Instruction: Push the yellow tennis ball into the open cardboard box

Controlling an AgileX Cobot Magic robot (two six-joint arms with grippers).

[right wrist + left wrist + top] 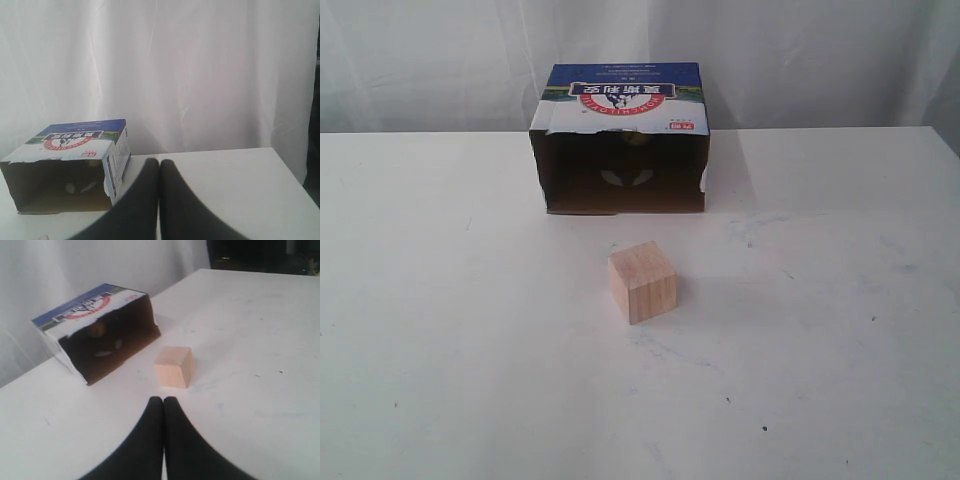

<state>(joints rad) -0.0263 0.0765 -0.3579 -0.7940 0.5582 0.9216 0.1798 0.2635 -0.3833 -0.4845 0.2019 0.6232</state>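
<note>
The open cardboard box lies on its side at the back of the white table, its dark mouth facing the front. Deep inside it, a dim mustard-yellow round shape, the yellow tennis ball, shows near the back wall. In the exterior view it is only a faint yellowish patch. My left gripper is shut and empty, held high above the table, well back from the wooden cube. The right gripper is also shut and empty, high up, well in front of the box and to its right. Neither gripper appears in the exterior view.
A pale wooden cube stands on the table a little in front of the box mouth. White curtains hang behind the table. The table's back edge runs just behind the box.
</note>
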